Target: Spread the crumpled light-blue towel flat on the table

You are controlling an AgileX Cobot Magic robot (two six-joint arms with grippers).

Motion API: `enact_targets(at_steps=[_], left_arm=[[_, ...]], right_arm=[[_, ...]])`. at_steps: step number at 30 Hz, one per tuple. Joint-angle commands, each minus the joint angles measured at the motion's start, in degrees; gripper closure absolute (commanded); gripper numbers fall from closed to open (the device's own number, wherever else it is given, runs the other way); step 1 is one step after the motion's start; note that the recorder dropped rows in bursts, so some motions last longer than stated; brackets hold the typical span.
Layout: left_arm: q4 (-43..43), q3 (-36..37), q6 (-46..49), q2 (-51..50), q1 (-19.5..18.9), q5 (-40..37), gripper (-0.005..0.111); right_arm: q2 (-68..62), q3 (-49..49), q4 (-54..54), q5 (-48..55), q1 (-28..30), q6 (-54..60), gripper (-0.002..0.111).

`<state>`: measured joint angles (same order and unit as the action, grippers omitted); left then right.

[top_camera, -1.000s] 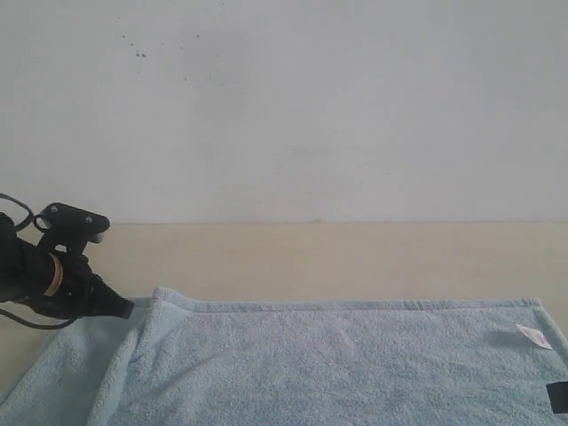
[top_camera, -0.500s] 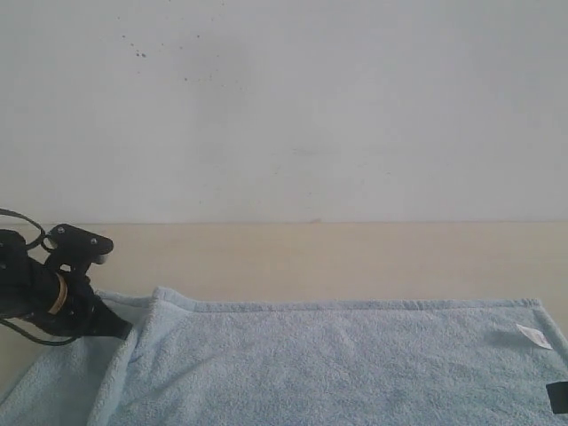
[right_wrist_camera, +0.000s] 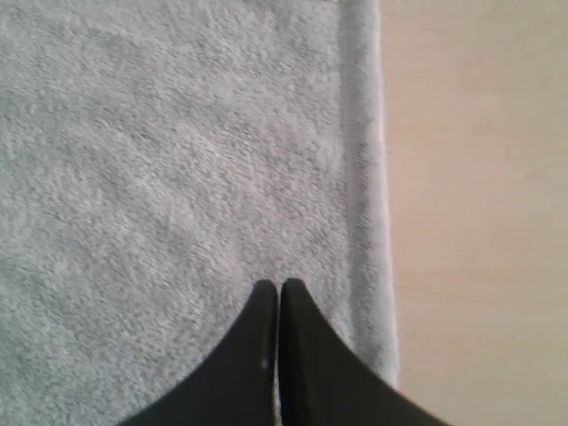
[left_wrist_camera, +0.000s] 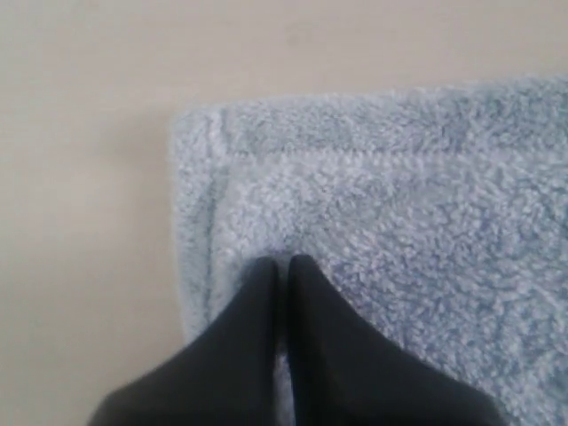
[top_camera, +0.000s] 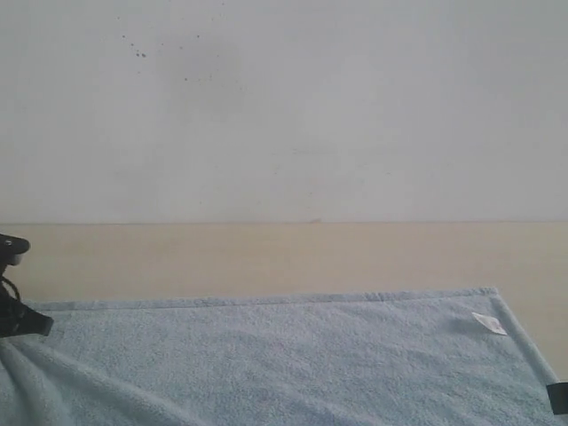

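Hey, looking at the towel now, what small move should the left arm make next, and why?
Probably draw the left pincer, shut at the towel's corner, slightly outward: a raised fold runs from it, while the rest lies flat.

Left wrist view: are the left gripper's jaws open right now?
No, the left gripper has its jaws pressed together, with the tips on the towel just inside its hemmed corner.

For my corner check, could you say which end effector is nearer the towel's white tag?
Right: right end effector sits near the white tag; left end effector is at the opposite end of the towel.
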<state>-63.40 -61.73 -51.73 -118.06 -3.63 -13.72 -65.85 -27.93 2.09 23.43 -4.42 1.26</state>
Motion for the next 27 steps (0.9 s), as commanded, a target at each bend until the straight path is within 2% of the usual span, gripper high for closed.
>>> enact_targets(at_steps=[1,4,7,10,16,21,27], left_arm=[[3.19,0.34,-1.03,1.65,-2.09,2.18,0.103],[4.75,0.34,-1.03,4.72,-0.67,7.97,0.103],[4.56,0.34,-0.91,7.62,1.89,9.42,0.103],[4.56,0.34,-0.90,9.74,4.87,9.45,0.103],[4.56,1.54,-0.90,13.44,11.39,6.49,0.103],[4.99,5.60,-1.02,16.62,16.50,6.21,0.103],[5.97,11.03,-1.02,21.98,20.26,4.27,0.103]], right_arm=[[0.55,-0.30,0.15,-0.18,0.40,0.97,0.108],[0.55,-0.30,0.15,-0.45,0.40,1.46,0.108],[-0.15,-0.30,0.15,-0.07,0.40,4.47,0.108],[-3.69,-0.30,0.15,1.58,0.40,5.43,0.108],[-13.60,-2.09,-0.08,-1.40,0.40,5.43,0.108],[-22.01,-5.35,-0.47,-5.69,0.40,6.05,0.108],[-28.16,-9.50,-0.47,-7.15,0.40,8.55,0.108]])
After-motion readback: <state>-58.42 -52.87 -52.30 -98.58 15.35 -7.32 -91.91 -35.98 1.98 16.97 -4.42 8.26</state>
